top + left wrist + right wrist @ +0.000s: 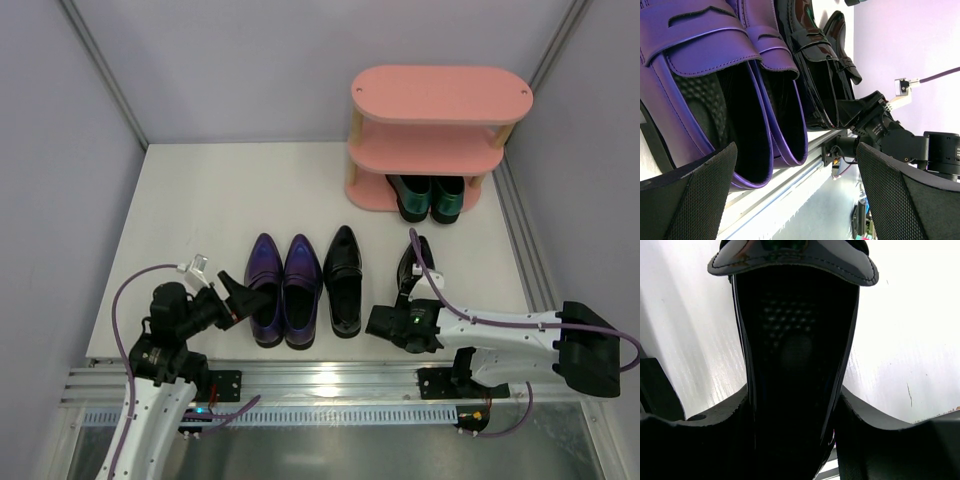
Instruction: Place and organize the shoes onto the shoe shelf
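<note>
The 2 purple loafers [302, 285] are metallic outside and dark with a dotted grid inside. The 2 black loafers [344, 280] are glossy. The 2 green loafers [411, 197] are dark, the shelf [440, 95] pink with pale wooden posts, the table [190, 200] white.

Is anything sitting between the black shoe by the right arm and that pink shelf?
Nothing visible does: only bare table lies between the black shoe at the right tool and the shoe shelf. The green pair already fills its bottom tier, so that level is taken.
</note>
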Robot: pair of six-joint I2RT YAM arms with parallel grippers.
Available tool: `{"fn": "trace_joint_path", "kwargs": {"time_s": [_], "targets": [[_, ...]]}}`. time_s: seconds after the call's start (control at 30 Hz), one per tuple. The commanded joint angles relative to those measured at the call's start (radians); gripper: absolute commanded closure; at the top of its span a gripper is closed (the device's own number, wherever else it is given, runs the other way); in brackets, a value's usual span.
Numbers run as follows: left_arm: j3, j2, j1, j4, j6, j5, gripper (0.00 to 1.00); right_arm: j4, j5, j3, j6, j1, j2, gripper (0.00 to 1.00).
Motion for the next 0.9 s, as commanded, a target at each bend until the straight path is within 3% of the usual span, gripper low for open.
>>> {"fn": "trace_joint_path", "kwargs": {"time_s": [0.0, 0.17, 0.53, 0.73, 0.87], "targets": [[0.015, -0.012, 0.0, 0.014, 0.006, 0.016, 0.0, 0.075, -0.037, -0.031, -0.054, -0.013, 0.004, 0.96], [0.02, -0.02, -0.001, 0.004, 0.006, 0.014, 0.0, 0.054, -0.054, 0.014, -0.169, -0.007, -0.048, 0.96], [0.029, -0.051, -0.001, -0.026, 0.006, -0.004, 0.0, 0.14, -0.118, 0.088, -0.549, 0.108, -0.331, 0.96], [0.034, -0.041, -0.001, -0.026, 0.009, -0.007, 0.0, 0.019, -0.031, 0.155, -0.574, 0.108, -0.376, 0.96], [0.043, -0.041, -0.001, -0.034, 0.012, -0.013, 0.0, -0.101, 0.056, 0.209, -0.489, 0.108, -0.379, 0.96]]}}
